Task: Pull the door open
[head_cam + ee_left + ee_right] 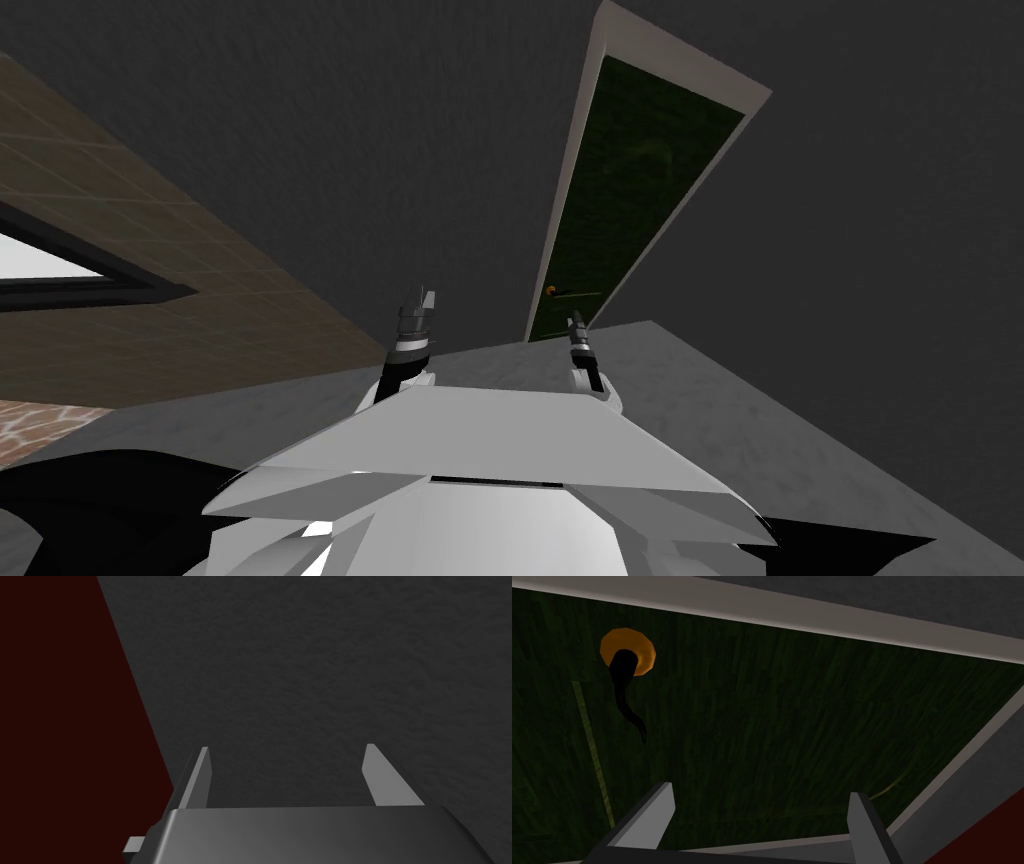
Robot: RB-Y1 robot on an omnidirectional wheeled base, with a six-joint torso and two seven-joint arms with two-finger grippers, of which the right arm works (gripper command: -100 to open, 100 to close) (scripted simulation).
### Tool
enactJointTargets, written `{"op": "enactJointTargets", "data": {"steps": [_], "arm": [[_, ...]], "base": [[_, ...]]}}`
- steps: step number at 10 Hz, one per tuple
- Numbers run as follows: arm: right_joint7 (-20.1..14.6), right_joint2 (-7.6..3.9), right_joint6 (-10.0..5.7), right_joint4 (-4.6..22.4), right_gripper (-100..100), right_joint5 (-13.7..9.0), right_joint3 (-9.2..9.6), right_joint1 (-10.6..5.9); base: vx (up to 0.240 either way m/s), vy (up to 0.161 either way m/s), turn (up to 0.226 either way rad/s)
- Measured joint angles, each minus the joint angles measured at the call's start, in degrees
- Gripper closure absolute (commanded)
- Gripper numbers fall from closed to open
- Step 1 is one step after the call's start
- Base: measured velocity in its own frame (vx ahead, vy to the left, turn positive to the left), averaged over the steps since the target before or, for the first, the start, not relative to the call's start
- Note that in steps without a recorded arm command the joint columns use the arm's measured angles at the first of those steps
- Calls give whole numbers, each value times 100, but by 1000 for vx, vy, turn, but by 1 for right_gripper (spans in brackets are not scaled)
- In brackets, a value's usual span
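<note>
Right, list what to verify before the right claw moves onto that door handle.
1. Fingers of the right claw apart: ok, nothing between them.
2. Sight of the door handle: ok, a black lever on an orange rose, on the dark green door.
3. Lever lined up with the claw's gap: not ok, it lies off to one side of it.
4. Claw touching the lever: not ok, clearly apart.
5. Door latched or free: cannot tell.
6. Position of the left claw: ok, open, held off to the left of the door.
</note>
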Motion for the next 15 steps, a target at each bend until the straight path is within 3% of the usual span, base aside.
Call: {"op": "enactJointTargets", "data": {"steps": [3,7,15], "arm": [[-98,-113,-79,552,-100,-48,6,-189],[-287,-337,-151,1457,-100,-146,6,-597],[-554,-632,-223,2698,-100,-283,13,-1063]], "base": [[34,-104,198],[24,-134,201],[14,-87,140]]}}
